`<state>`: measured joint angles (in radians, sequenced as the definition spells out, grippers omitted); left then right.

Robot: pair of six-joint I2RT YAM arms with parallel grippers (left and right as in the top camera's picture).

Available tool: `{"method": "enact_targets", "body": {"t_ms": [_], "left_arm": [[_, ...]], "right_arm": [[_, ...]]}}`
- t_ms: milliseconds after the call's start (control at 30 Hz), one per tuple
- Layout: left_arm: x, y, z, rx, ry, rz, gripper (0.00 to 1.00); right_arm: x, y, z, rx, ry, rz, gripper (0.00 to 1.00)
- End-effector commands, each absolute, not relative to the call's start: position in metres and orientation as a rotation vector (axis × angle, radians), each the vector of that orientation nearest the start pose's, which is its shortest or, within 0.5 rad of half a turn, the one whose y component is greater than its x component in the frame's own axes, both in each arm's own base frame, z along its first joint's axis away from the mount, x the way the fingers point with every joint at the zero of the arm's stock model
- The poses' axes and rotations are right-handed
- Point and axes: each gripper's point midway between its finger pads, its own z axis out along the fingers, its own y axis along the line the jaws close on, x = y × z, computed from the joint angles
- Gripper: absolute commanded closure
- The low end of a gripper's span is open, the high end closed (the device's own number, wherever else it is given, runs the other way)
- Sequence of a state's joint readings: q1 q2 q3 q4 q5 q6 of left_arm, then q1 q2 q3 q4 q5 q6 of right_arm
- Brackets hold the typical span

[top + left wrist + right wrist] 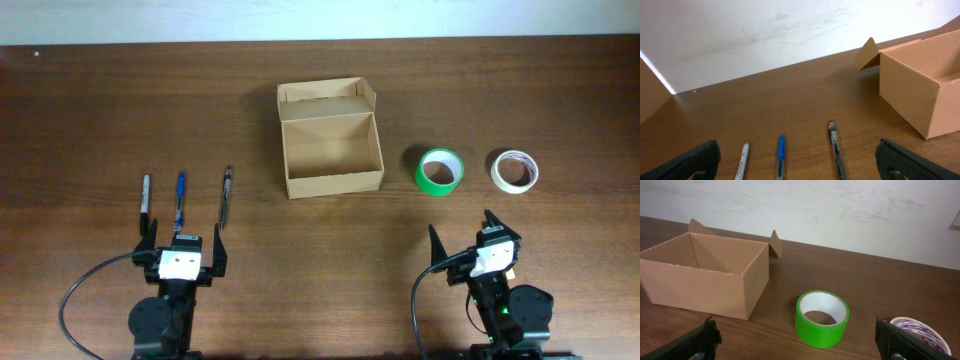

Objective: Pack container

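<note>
The container is an open, empty tan cardboard box at the table's middle back, lid flap folded back; it also shows in the left wrist view and the right wrist view. A green tape roll and a white tape roll lie to its right; the right wrist view shows the green roll and the white roll. Three pens lie to its left: black-capped white marker, blue pen, black pen. My left gripper is open in front of the pens. My right gripper is open near the tape rolls. Both are empty.
The brown wooden table runs to a pale wall at the back. Black cables loop beside both arm bases at the front edge.
</note>
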<state>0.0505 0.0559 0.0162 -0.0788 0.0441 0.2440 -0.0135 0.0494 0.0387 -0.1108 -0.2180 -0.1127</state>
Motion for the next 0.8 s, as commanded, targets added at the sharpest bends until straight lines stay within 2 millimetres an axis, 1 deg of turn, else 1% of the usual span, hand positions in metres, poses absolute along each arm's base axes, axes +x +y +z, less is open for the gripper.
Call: {"method": "enact_targets", "body": {"t_ms": [0, 633, 700, 733, 767], "left_arm": [[0.2474, 0.0064, 0.1479, 0.199, 1.68, 0.202, 0.01], [0.2475, 0.0057, 0.1481, 0.202, 1.678, 0.199, 0.01], [0.2476, 0.0057, 0.1494, 0.201, 1.673, 0.199, 0.01], [0.2477, 0.0043, 0.15, 0.207, 1.67, 0.192, 0.01], [0.2478, -0.0019, 0.152, 0.233, 1.657, 0.163, 0.01]], "right_arm": [[0.2431, 0.0301, 0.1523, -0.233, 1.671, 0.072, 0.01], [0.2431, 0.0301, 0.1523, -0.233, 1.671, 0.072, 0.01], [0.2435, 0.0301, 0.1555, -0.234, 1.658, 0.07, 0.01], [0.2435, 0.0301, 0.1556, -0.233, 1.658, 0.07, 0.01], [0.2431, 0.0314, 0.1548, -0.238, 1.66, 0.078, 0.01]]}}
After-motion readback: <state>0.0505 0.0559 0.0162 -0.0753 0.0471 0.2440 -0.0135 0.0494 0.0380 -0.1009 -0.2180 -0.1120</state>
